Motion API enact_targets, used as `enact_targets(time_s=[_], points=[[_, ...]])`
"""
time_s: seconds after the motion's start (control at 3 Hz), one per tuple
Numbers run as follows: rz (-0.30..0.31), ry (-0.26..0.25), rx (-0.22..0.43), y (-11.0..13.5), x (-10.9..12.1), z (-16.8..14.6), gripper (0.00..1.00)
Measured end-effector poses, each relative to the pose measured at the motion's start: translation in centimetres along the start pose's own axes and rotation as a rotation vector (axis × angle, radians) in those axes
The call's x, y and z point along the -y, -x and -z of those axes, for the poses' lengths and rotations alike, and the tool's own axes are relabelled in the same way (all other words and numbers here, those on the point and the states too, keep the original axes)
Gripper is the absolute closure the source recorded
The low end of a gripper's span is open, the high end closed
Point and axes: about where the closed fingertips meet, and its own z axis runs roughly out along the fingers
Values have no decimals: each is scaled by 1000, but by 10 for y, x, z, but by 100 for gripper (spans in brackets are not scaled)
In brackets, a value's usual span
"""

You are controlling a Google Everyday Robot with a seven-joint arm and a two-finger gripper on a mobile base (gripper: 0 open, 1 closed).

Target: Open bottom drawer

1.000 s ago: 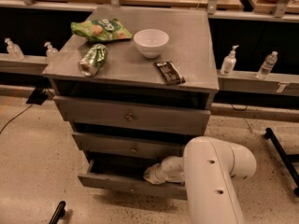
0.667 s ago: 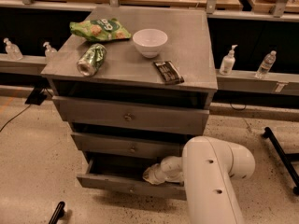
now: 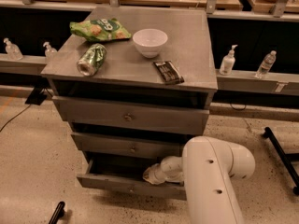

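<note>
The grey cabinet has three drawer fronts. The bottom drawer, the lowest and slimmest one, stands pulled out a little, with a dark gap above its front panel. My white arm reaches in from the lower right. The gripper sits at the top edge of that drawer front, right of its middle, partly inside the gap. The drawer's knob is faintly seen on the front panel, below and left of the gripper.
On the cabinet top lie a green chip bag, a green can on its side, a white bowl and a dark snack bar. Bottles stand on side ledges. A black stand leg crosses the floor at right.
The bottom drawer has come out no further, and the arm has stayed still with it.
</note>
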Motion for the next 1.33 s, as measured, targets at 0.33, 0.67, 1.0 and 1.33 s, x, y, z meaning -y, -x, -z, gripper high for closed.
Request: enact_targets(time_s=[0.33,0.67,1.0,1.33], points=[[0,0,0,0,0,0,100],[0,0,0,0,0,0,100],[0,0,0,0,0,0,100],[0,0,1,0,0,0,98]])
